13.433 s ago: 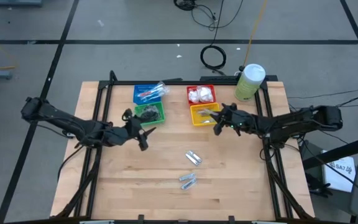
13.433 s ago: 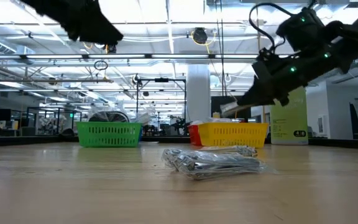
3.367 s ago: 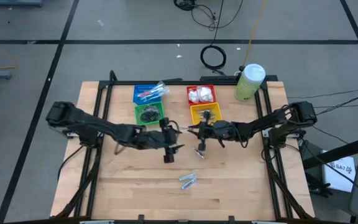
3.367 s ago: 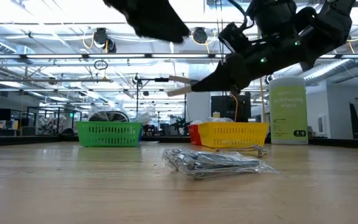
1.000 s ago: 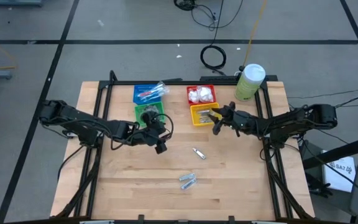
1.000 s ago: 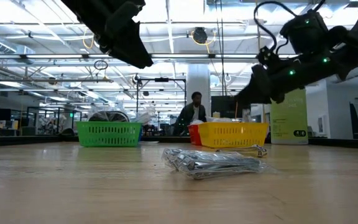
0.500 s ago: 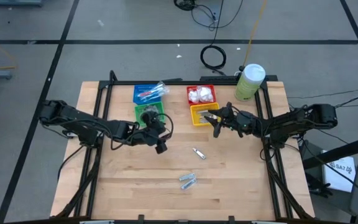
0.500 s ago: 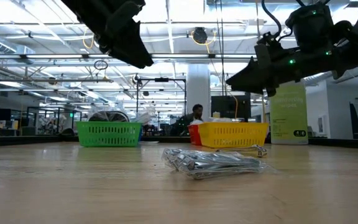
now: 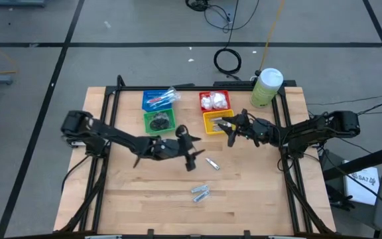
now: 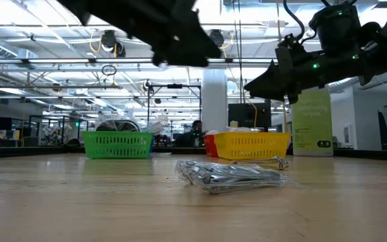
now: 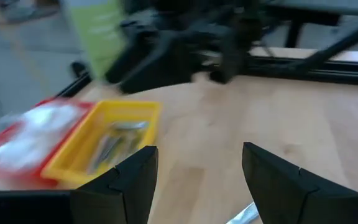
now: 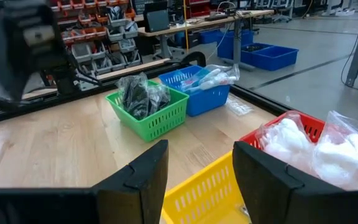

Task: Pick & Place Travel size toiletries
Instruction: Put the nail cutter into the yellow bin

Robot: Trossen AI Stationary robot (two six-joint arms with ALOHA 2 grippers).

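Silver tube (image 9: 211, 163) on table, just beside left gripper (image 9: 190, 158)

The high view looks straight down on the whole table (image 9: 144, 199). The low view sits at tabletop height, facing the far edge. Both wrist views look closely across the yellow basket (image 11: 104, 143).

Four baskets (image 9: 159, 99), one canister (image 9: 266, 87)

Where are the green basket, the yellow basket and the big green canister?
Green basket (image 9: 159, 121): high view, its dark contents' edge.
Yellow basket (image 10: 252, 144): low view, front wall.
Canister (image 9: 266, 87): high view, white lid.
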